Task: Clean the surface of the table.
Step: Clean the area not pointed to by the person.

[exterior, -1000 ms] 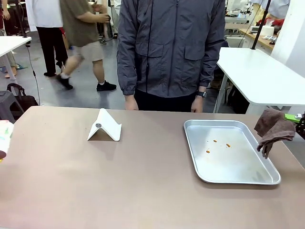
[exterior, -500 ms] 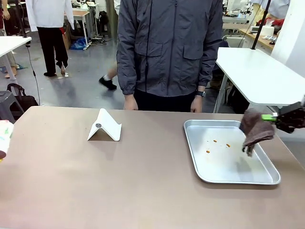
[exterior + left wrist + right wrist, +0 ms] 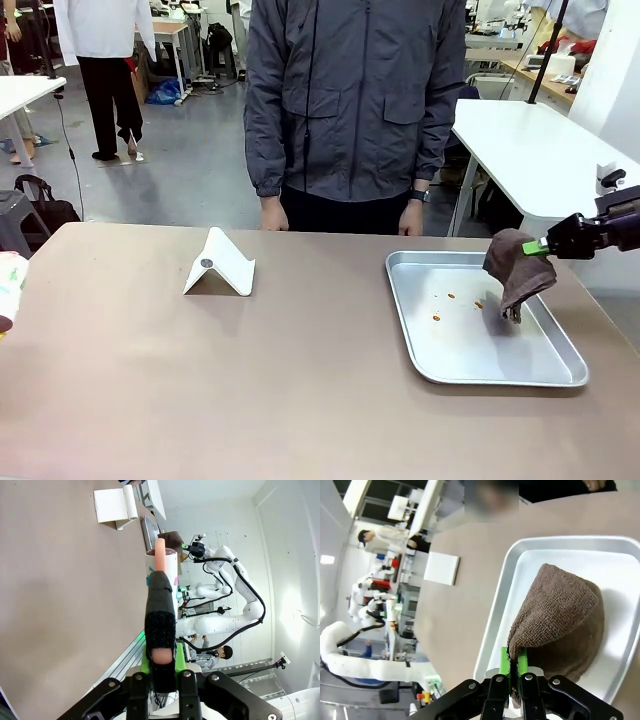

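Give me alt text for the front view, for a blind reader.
The right gripper, reaching in from the right, holds a brown cloth hanging over a metal tray with a few orange specks. The tray sits on a brownish table with a white folded stand; a person in a grey jacket stands at the far side.

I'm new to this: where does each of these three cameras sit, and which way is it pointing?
Front: fixed on the robot's side, facing across the table at a standing person; the right fingers hold a brown cloth over a metal tray.
Left wrist: on that arm's wrist, looking along the table; the left fingers clamp a dark stick.
Right wrist: on that arm's wrist, looking down at cloth and tray; the right fingers pinch the cloth.
Shared: all three show the cloth and a white folded stand.
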You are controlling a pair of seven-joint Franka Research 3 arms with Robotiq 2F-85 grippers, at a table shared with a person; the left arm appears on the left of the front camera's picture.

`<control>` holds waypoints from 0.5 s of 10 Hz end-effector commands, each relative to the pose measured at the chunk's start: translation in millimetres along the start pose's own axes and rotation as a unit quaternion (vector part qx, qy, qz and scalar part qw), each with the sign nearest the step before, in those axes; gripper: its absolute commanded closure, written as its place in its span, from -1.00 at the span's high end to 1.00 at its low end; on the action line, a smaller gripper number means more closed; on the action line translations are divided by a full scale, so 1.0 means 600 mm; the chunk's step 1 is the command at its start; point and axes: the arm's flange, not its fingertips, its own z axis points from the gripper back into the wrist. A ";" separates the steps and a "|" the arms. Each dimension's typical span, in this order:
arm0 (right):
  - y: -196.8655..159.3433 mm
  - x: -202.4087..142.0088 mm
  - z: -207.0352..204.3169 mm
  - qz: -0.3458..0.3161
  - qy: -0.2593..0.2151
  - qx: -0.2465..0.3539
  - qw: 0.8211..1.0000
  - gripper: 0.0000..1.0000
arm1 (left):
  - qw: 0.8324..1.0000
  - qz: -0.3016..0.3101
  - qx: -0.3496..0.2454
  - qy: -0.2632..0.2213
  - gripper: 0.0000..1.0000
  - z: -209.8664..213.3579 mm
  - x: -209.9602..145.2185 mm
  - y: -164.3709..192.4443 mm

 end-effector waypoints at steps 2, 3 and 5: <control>-0.021 0.007 -0.021 0.029 0.019 -0.045 0.998 -0.89 | 1.000 0.006 0.000 -0.006 -0.59 -0.001 0.001 -0.008; -0.042 0.009 -0.040 0.027 0.025 -0.061 0.997 -0.89 | 1.000 0.006 0.000 -0.006 -0.59 -0.001 0.001 -0.008; -0.075 0.006 -0.078 0.011 0.029 -0.073 0.997 -0.89 | 1.000 0.006 0.000 -0.006 -0.59 -0.001 0.001 -0.008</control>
